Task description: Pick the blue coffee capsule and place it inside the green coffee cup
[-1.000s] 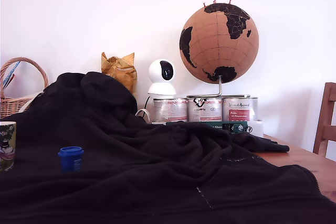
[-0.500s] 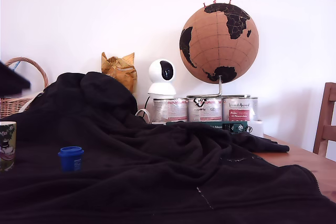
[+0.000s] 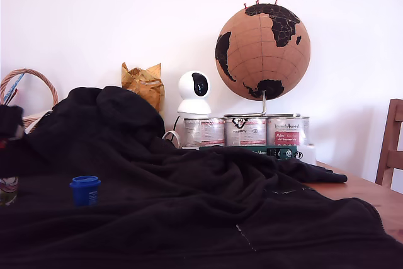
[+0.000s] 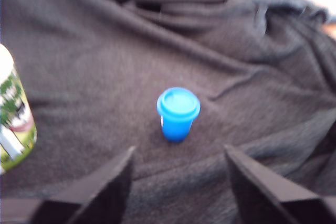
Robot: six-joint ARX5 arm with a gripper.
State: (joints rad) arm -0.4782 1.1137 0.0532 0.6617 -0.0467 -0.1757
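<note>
The blue coffee capsule [image 3: 85,190] stands upright on a dark blanket [image 3: 208,206] at the lower left of the exterior view, wider rimmed top upward, nothing touching it. In the wrist view the same capsule [image 4: 178,113] sits near the middle of the frame on the grey-black cloth [image 4: 105,66], a faint pale mark on its side.

The gripper [image 4: 178,182] shows in the wrist view as two dark fingers [image 4: 105,192] rising from the lower edge of the frame, spread well apart, with bare blanket between them. The capsule lies beyond the fingertips, in line with the gap and clear of both. In the exterior view a dark part of the arm [image 3: 9,124] intrudes at the far left edge, above the cup.

The green coffee cup [image 3: 7,190] is at the far left edge of the exterior view, only its lower part showing below the arm, well apart from the capsule. In the wrist view the cup [image 4: 13,116] appears at the left edge of the frame, pale with green and pink print, standing on the blanket.

At the back of the exterior view, a cork globe [image 3: 262,51] stands above three silver tins [image 3: 245,131], with a white round camera [image 3: 194,92] on the leftmost tin, a yellow paper bag [image 3: 143,83] further left, and a wicker basket [image 3: 31,92] at the upper left. The wooden table [image 3: 371,196] shows bare at the lower right, with a chair back [image 3: 390,146] at the right edge.
</note>
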